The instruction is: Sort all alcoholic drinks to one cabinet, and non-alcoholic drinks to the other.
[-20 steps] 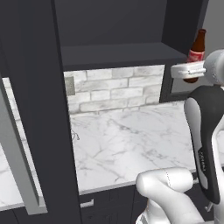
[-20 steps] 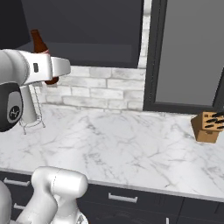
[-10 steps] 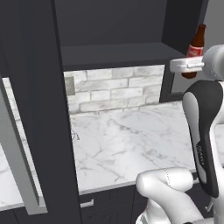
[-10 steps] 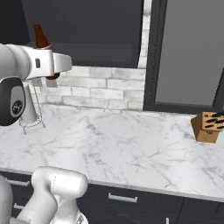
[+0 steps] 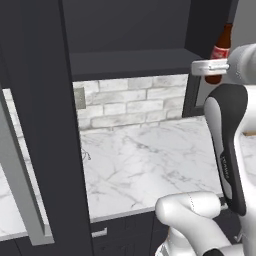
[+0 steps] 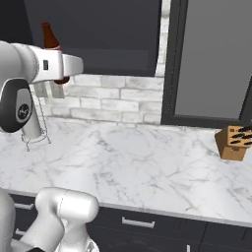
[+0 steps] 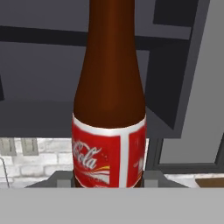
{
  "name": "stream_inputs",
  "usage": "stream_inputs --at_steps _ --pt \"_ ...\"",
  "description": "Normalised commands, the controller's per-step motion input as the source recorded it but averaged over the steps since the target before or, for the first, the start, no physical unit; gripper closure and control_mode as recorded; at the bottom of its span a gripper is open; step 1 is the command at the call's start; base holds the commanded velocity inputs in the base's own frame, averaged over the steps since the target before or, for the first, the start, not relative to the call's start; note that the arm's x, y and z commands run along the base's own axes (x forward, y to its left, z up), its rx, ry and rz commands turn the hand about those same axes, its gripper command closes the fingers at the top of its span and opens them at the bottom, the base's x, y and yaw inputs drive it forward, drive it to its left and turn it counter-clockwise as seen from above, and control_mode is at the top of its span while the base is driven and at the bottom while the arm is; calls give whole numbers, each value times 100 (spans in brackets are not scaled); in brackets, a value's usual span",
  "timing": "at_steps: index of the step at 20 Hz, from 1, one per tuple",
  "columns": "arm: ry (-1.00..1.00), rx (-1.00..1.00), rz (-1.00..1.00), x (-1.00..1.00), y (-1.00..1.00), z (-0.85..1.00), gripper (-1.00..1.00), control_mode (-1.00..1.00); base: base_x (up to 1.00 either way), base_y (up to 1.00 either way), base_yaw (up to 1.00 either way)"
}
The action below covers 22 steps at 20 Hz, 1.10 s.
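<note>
My gripper is shut on the small dark brown bottle, which has a red label, and holds it upright by its lower body. In the left base view the bottle hangs just right of the open dark cabinet, about level with its bare shelf. The right base view shows the bottle sticking up behind my white forearm, in front of the cabinet opening. Seen from the hand, the bottle stands between the fingertips, with the shelf behind it.
An open cabinet door juts toward me at the left. Below lies a marble counter against a white brick wall. A wooden knife block stands at the right and a wire stand at the left. A dark-framed panel rises beside the cabinet.
The gripper has lifted the brown bottle a little higher and carried it slightly toward the cabinet opening. The grip has stayed the same.
</note>
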Motion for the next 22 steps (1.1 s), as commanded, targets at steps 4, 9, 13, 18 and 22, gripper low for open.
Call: stream_inputs --at_steps 4,9,13,18,22 --pt "0 2 -1 23 0 0 100 -100 0 0 0" --pt "0 1 -1 27 0 0 100 -100 0 0 0" --pt "0 0 -1 29 0 0 100 -100 0 0 0" --pt "0 0 -1 25 0 0 100 -100 0 0 0" --pt "0 0 0 24 0 -6 100 -100 0 0 0"
